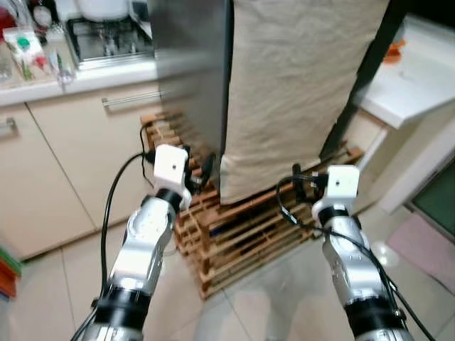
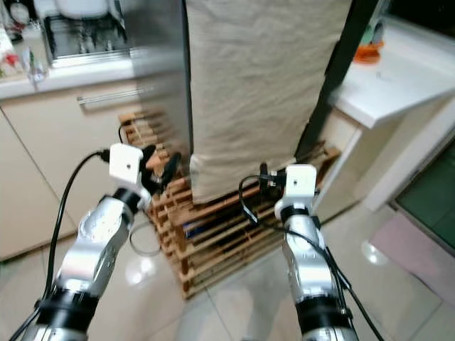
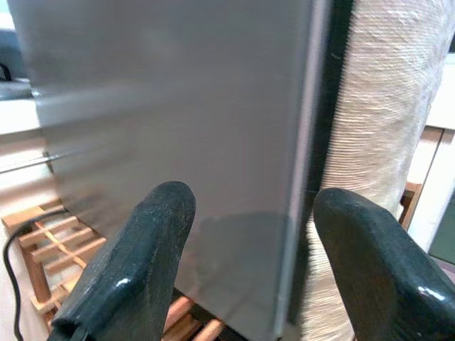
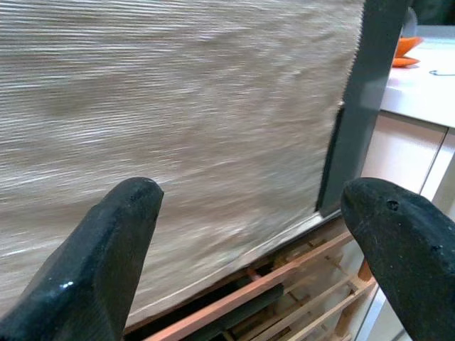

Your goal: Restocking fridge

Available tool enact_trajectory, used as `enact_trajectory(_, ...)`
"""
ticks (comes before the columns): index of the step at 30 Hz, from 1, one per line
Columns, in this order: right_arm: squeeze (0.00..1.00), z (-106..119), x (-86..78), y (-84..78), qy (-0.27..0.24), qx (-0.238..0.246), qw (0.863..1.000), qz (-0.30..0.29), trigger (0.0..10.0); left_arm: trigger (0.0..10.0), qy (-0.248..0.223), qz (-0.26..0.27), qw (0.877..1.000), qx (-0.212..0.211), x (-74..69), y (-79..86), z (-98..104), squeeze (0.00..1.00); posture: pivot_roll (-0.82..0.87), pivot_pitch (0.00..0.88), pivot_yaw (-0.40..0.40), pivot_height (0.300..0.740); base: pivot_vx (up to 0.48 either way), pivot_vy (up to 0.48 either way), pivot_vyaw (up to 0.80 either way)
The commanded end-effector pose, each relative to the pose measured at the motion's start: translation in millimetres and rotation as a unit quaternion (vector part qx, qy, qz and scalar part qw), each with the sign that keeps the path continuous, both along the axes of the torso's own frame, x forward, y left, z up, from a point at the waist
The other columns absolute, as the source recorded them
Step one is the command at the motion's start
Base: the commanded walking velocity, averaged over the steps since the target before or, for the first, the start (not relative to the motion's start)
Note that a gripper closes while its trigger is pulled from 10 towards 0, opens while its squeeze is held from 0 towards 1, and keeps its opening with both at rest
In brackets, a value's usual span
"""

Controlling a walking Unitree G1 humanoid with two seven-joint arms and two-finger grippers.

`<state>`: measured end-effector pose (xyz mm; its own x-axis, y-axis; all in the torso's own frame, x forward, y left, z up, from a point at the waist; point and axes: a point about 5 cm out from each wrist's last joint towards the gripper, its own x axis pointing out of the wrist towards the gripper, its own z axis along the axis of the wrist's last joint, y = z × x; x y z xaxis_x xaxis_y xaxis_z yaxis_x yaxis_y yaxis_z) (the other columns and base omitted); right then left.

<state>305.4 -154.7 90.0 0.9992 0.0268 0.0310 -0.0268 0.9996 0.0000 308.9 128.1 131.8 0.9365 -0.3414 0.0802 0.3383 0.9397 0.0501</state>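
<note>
Here, the fridge [image 1: 195, 78] stands on a wooden pallet [image 1: 234, 234], cloth [image 1: 298, 92] draped over its front. My left gripper [image 3: 245, 266] and right gripper [image 4: 249, 256] gape empty near its lower edge.

Glossy pale floor tiles [image 1: 284, 305] catch soft reflections of light near 5 o'clock. Cream cabinet doors [image 1: 78, 163] with a metal bar handle [image 1: 131, 99] run from 9 to 11 o'clock under a white surface [image 1: 78, 79]. A stainless gas stove [image 1: 106, 39] sits on it at 11 o'clock. At 2 o'clock a second white surface [image 1: 412, 89] stands above pale cabinets. A pinkish mat [image 1: 426, 249] lies at 4 o'clock.
</note>
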Motion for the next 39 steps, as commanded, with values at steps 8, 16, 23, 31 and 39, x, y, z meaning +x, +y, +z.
enact_trajectory(8, 0.0, 7.1, 1.8, -0.1, -0.015, 0.003, 1.0, -0.011, 10.0, 10.0, -0.009, -0.021, 1.0, 0.007, 0.9, -0.4, 4.7, 0.0, -0.02, 0.0, -0.052, 0.74, 0.0, 0.48, -0.66)
enact_trajectory(16, 0.0, 3.0, -9.6, -13.4, -0.014, -0.007, 0.998, -0.055, 10.0, 10.0, 0.006, -0.035, 0.999, 0.021, 4.2, -1.8, 1.0, 0.0, -0.02, 0.0, -0.049, 0.74, 0.0, 0.48, -0.66)
enact_trajectory(23, 0.0, -4.5, -20.7, -22.4, 0.002, -0.009, 0.997, -0.079, 10.0, 10.0, 0.035, -0.058, 0.997, 0.02, 1.3, 2.1, -9.9, 0.0, -0.02, 0.0, -0.042, 0.74, 0.0, 0.48, -0.65)
enact_trajectory(31, 0.0, -25.7, -58.1, -32.8, 0.04, -0.048, 0.998, -0.026, 10.0, 10.0, 0.061, -0.146, 0.982, 0.103, -40.5, 18.9, -42.9, 0.0, -0.03, 0.0, -0.037, 0.74, 0.0, 0.06, -0.08)
enact_trajectory(39, 0.0, -11.1, -40.9, -34.7, 0.012, -0.025, 0.998, -0.062, 10.0, 10.0, -0.034, -0.059, 0.997, -0.039, -25.8, -1.7, 3.3, 0.0, -0.04, 0.0, -0.04, 0.74, 0.194, -0.111, 0.0)
